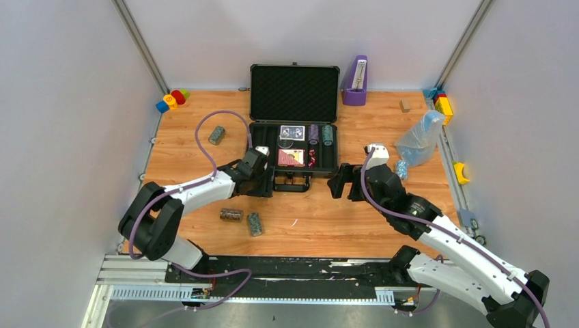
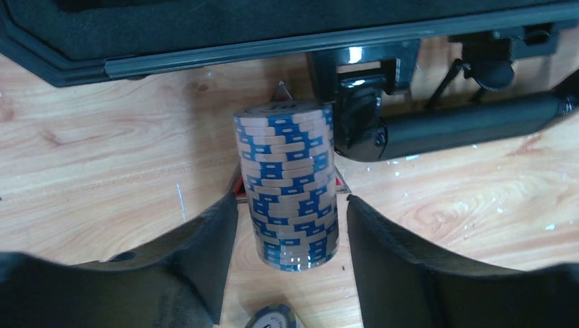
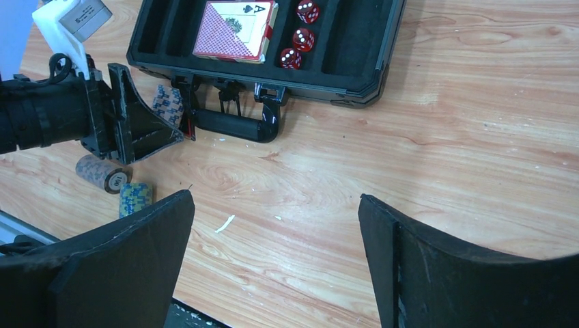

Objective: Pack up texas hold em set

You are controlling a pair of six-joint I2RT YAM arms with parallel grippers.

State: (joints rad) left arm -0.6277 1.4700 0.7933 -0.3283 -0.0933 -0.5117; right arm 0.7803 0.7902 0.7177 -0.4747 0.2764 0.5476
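Left fingers: spread to either side of a blue-and-tan chip roll; both pads stand a little off it, so nothing is gripped yet
Chip roll: between the left fingers, on the desk just short of the case front edge; the handle lies just beyond and to the right of it; something red shows under its base
Right fingers: spread wide and empty, over bare desk; the case corner lies ahead of them
Case: lid up; a card deck and red dice already sit in the tray; further decks and chip rolls lie in its far slots
Still out: two rolls behind the left fingers, one roll off to their left
Step, as judged: taking the roll for a free slot
Doing it well: centre the roll between the pads; close squarely on the middle of the stack so no chips shear off; lift clear of the handle and case lip before crossing; lay it along the slot
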